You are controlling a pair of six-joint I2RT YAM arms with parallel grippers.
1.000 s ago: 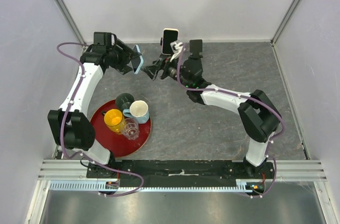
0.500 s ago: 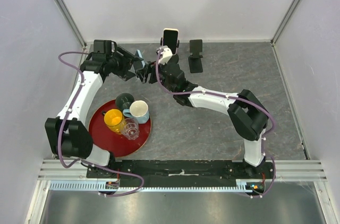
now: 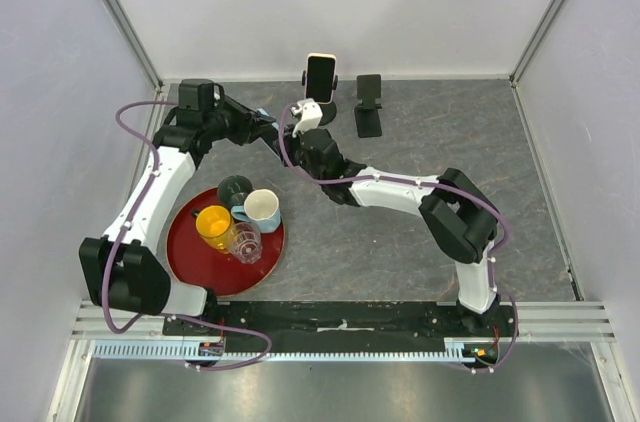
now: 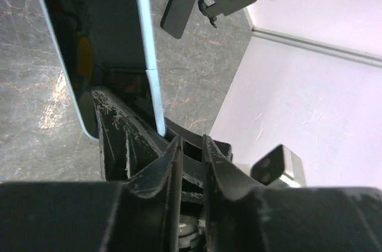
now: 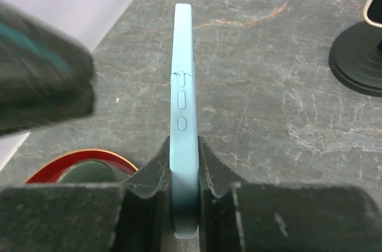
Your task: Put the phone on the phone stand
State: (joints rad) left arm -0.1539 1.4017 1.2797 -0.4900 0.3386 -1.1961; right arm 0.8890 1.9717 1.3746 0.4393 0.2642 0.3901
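The phone (image 5: 184, 85), in a light blue case, stands on edge between the fingers of my right gripper (image 5: 185, 156), which is shut on its lower end. From above, the phone (image 3: 263, 119) is mostly hidden where the two grippers meet at the back left. In the left wrist view its dark screen (image 4: 89, 37) lies just beyond my left gripper (image 4: 190, 144). That gripper's fingers stand a narrow gap apart with nothing between them. The empty black phone stand (image 3: 368, 107) stands at the back, right of centre, apart from both grippers.
A second, cream phone (image 3: 320, 77) sits on a round-based stand (image 5: 358, 64) next to the empty one. A red tray (image 3: 190, 264) with several cups lies at the front left, below the left arm. White walls close in the back and sides.
My right gripper has come down at the blue phone and shut on it. My left gripper's jaws have narrowed and stand off the phone.
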